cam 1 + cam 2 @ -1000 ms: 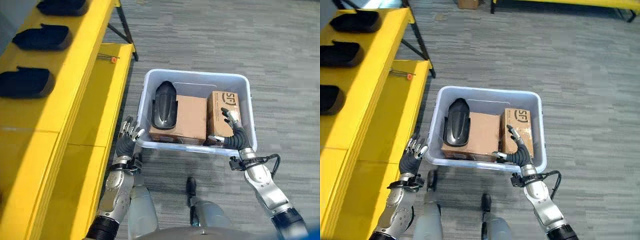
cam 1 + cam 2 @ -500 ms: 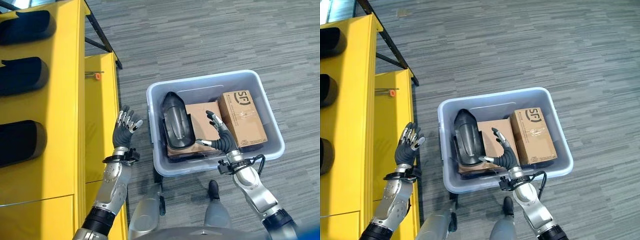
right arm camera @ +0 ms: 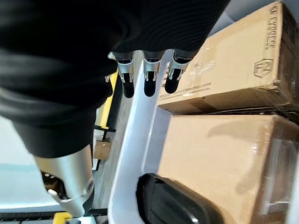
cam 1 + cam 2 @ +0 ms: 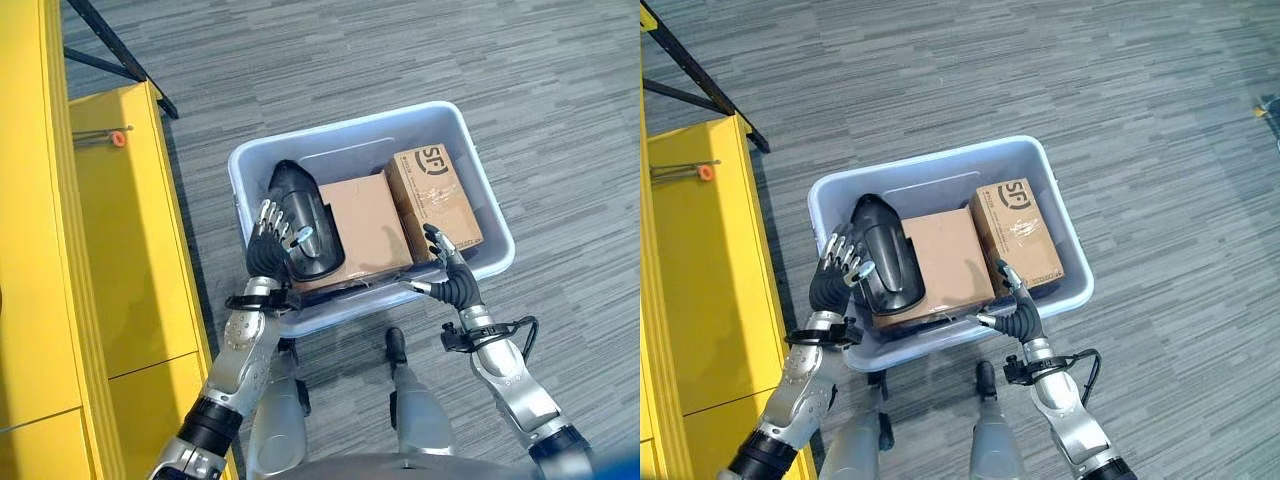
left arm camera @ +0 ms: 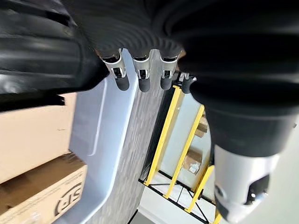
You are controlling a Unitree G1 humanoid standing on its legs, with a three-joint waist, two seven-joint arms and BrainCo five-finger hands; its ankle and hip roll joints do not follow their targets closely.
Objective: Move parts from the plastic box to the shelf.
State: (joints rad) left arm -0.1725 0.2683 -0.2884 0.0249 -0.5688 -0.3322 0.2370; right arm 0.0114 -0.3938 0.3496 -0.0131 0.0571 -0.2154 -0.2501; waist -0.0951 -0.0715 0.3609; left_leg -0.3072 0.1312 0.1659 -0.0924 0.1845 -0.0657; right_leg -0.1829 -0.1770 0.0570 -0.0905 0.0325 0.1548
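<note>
In the left eye view, the black part (image 4: 305, 222) was seen lying in the plastic box (image 4: 480, 200), the left hand (image 4: 272, 245) spread beside it. In the right eye view, the right hand (image 4: 1014, 312) was unclenched, empty. A grasp was judged next.

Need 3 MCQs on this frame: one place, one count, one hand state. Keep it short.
1. Where does the black part lie?
A. on the floor
B. in the plastic box, on top of the larger cardboard box
C. on the yellow shelf

2. How many cardboard boxes are in the plastic box?
A. one
B. two
C. four

3. What state is the left hand in?
A. open, fingers straight above the black part
B. curled round a cardboard box
C. a fist resting on the shelf

Key: 1 B, the part sits inside the box walls at the shelf-side end. 2 B, a larger box and a smaller box lie side by side. 3 A, the fingers are spread and straight.
</note>
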